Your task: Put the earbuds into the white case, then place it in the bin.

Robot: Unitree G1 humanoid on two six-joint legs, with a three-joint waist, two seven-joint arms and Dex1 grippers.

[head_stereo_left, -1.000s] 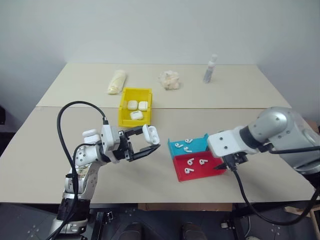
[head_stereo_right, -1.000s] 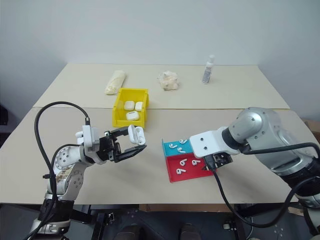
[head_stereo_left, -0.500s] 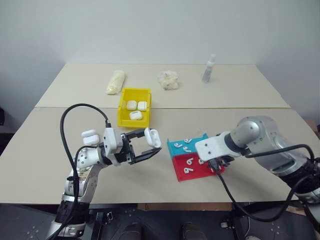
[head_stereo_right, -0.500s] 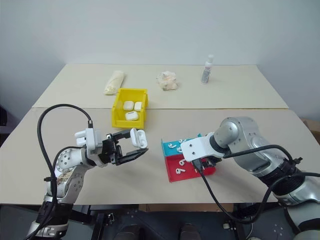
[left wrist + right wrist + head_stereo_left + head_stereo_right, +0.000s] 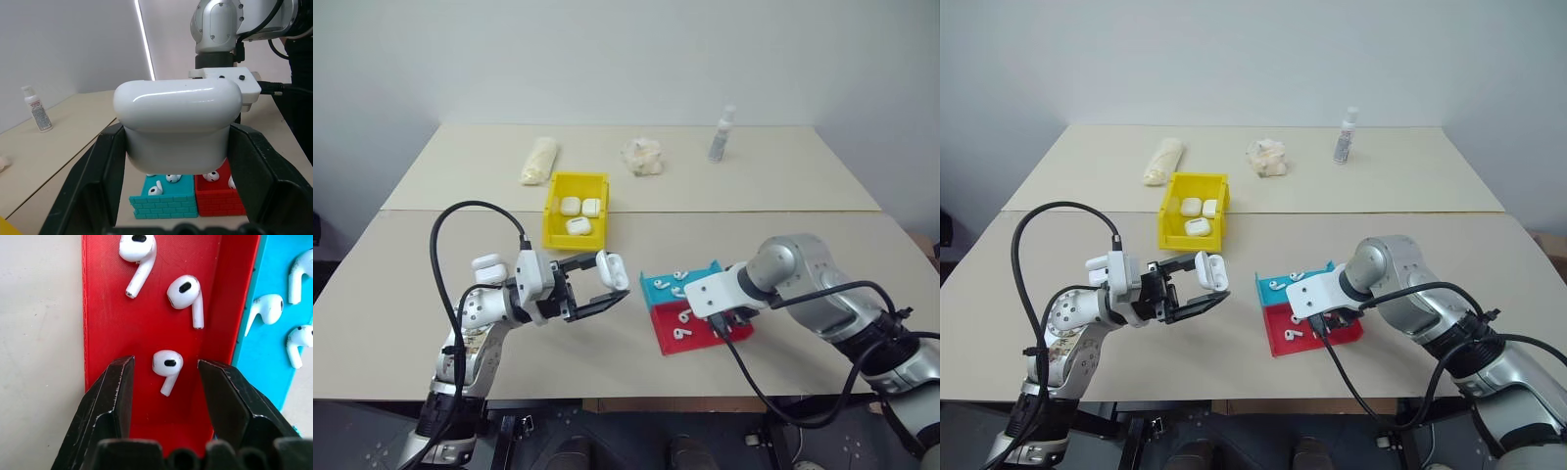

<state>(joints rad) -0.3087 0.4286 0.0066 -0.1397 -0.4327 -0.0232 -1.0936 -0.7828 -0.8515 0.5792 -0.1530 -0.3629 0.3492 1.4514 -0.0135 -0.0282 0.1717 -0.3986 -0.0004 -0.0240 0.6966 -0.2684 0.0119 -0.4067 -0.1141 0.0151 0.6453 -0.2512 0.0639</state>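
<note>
Inside red tray (image 5: 102,323), three earbuds (image 5: 167,364)

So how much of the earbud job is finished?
Three closed cases already sit in the yellow bin. The left tool is shut on a white case, held in the air. The right tool hangs open around one earbud in the red tray. Still left: earbuds into that case, then case into bin.
</note>
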